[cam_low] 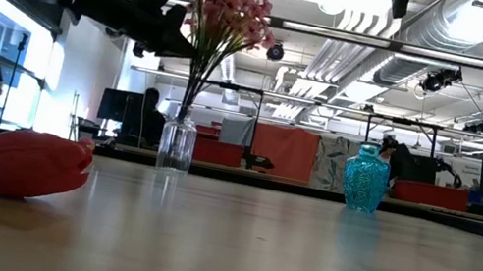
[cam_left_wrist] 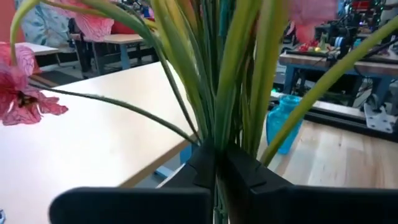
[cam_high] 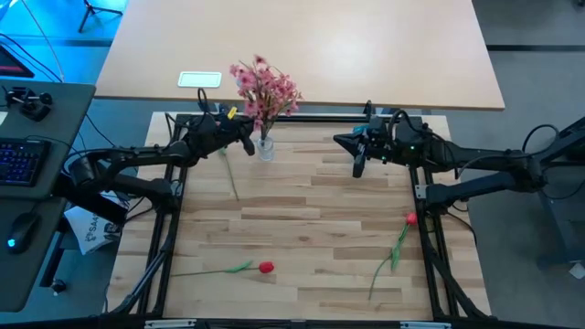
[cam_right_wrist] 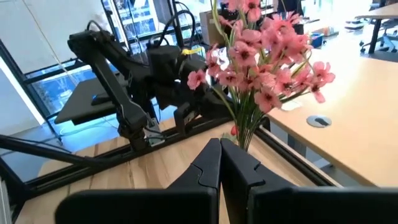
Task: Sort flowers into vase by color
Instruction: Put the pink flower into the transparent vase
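The wooden table [cam_high: 302, 219] carries the whole job, and the pink half of it looks done or nearly so. A bunch of pink flowers [cam_high: 265, 87] stands in the clear glass vase [cam_high: 265, 148] at the far edge, between the two arms. The teal vase [cam_low: 365, 180], seen in the low view off to one side of the clear one, holds nothing; presumably it is meant for the red blooms.

The left gripper [cam_high: 247, 137] sits just beside the clear vase, and in its wrist view the green stems run down between its dark fingers [cam_left_wrist: 245, 171], which look pressed together on them. The right gripper [cam_high: 356, 166] hovers at the far right of the table with its fingers [cam_right_wrist: 208, 165] together and nothing between them.

Still to sort, by the look of it: three red tulips lying flat, two near the front, one left of centre [cam_high: 265, 268] and one at the right [cam_high: 410, 219], and a third at the back by the left gripper. The third one's green stem [cam_high: 228, 174] lies near the left arm.
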